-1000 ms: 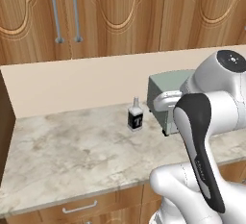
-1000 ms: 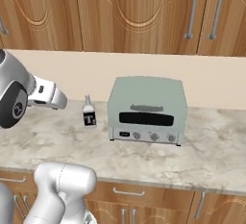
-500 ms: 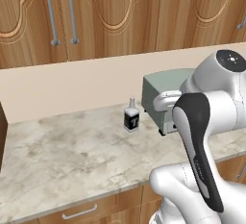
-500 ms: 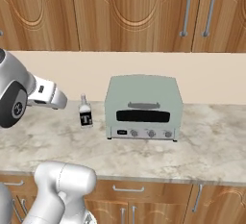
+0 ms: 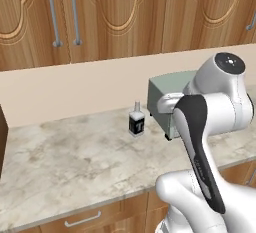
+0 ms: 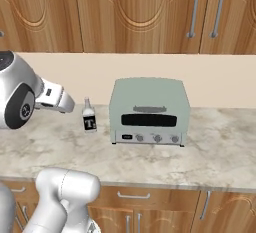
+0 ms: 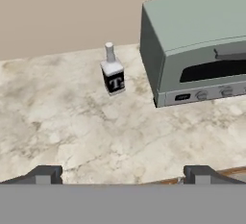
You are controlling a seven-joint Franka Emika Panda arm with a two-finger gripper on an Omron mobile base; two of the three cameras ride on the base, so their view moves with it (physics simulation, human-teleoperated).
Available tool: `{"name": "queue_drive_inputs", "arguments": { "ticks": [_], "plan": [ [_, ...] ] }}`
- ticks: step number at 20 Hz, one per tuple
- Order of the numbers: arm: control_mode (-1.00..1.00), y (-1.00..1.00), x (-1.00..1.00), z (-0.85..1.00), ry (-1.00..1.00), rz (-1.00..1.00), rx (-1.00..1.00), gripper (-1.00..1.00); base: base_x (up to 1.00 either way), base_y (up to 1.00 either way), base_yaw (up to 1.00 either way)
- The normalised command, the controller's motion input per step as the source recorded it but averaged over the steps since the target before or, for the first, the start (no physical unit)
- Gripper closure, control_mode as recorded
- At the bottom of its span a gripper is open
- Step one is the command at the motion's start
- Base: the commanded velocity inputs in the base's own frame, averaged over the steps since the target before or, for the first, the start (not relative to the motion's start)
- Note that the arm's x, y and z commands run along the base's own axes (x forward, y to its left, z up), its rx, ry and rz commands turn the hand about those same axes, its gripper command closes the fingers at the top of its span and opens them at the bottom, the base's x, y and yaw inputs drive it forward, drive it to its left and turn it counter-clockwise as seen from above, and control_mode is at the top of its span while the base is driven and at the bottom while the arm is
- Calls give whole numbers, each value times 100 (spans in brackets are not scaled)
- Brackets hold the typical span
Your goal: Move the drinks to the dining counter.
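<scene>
The end effector point(image 7: 120, 172) has its 2 dark fingertips point(image 7: 45, 174) spread wide apart, with nothing between them. It hangs above the front part of the marble counter point(image 7: 72, 131), well short of the bottle. In the right base view the hand shows as a white block point(image 6: 56, 98) sticking out from the arm's big round joint, at about the height of the bottle and to the left of it.

Further in, the short clear bottle with black label point(image 7: 113, 70) stands upright on the counter, near the back wall. It is alone, with bare marble all around it. The same bottle shows in the left base view point(image 5: 136, 120) and in the right base view point(image 6: 89, 116).

Just beside it, apart and not touching, sits a pale green toaster oven point(image 6: 149, 111) with a dark window, a handle above the window and 3 knobs along its lower front. In the left base view the arm hides most of the oven point(image 5: 167, 89).

Behind them rises a plain beige backsplash point(image 6: 225, 77), and above it wooden cabinet doors point(image 5: 120, 12) with long metal handles point(image 5: 54, 12).
</scene>
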Motion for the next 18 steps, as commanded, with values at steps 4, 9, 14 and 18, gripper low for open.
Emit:
{"name": "queue_drive_inputs", "arguments": {
  "ticks": [4,9,14,18],
  "plan": [
    [-100,-8,49,-44,1,-6,0,-100,0,0,0],
    [-100,-2,35,-42,0,-1,0,-100,0,0,0],
    [-100,0,41,-40,0,0,0,-100,0,0,0],
    [-100,0,45,-14,0,0,0,-100,0,0,0]
  ]
}}
